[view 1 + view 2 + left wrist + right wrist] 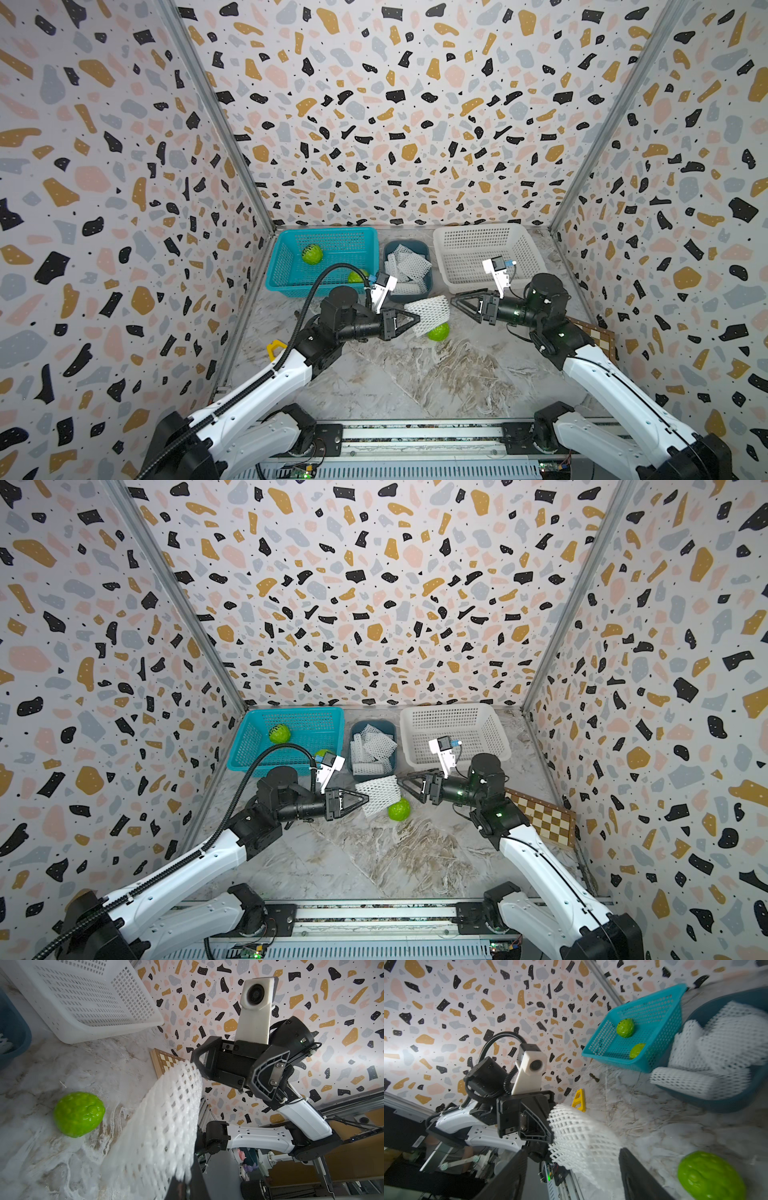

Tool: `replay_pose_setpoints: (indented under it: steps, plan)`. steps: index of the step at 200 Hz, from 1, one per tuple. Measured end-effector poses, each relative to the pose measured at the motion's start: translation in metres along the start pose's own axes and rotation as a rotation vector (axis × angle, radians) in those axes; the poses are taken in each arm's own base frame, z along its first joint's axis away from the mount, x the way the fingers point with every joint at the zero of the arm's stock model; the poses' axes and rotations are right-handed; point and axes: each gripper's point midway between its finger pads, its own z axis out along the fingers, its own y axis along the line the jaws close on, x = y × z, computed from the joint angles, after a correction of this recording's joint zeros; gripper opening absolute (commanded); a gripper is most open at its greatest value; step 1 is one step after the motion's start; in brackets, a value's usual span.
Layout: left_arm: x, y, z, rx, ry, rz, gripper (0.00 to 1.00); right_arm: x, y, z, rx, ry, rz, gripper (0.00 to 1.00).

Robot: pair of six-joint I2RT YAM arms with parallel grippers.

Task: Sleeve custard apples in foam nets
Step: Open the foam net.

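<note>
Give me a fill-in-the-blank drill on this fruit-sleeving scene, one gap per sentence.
1. The left claw is ___ on the foam net.
2. The right claw stands ___, holding nothing.
3. The teal basket holds ___ custard apples.
4. A third custard apple lies on the marble ___, beside the held net.

Missing words: shut; open; two; table.

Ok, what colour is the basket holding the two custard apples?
Teal blue, a perforated plastic basket; it shows best in a top view.
</note>
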Motion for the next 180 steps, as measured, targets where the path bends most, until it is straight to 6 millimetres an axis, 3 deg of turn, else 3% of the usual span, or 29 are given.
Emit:
replay_pose_setpoints:
  steps: [16,33,59,78,90,122,180]
  plan:
    - [-0.005,-0.006,-0.001,0.006,-0.006,0.014,0.00,-0.011,-0.018,-0.015,0.058,-0.065,0.009,0.71]
    - [-0.012,-0.014,-0.002,0.020,-0.017,0.035,0.00,-0.009,-0.042,-0.025,0.098,-0.107,0.063,0.67]
    - [-0.023,-0.030,-0.001,0.064,-0.025,0.058,0.00,0.025,-0.080,-0.021,0.099,-0.089,0.219,0.58]
    - [-0.031,-0.040,0.004,0.112,-0.026,0.067,0.00,0.045,-0.091,-0.012,0.075,-0.055,0.302,0.57]
    - [-0.034,-0.043,0.008,0.142,-0.022,0.064,0.00,0.047,-0.082,-0.005,0.035,-0.039,0.307,0.57]
    - [-0.044,-0.053,0.018,0.218,-0.009,0.053,0.00,0.032,-0.036,0.008,-0.126,-0.051,0.226,0.58]
    - [-0.053,-0.078,0.017,0.340,-0.013,0.106,0.00,0.000,0.033,0.005,-0.394,-0.095,0.127,0.61]
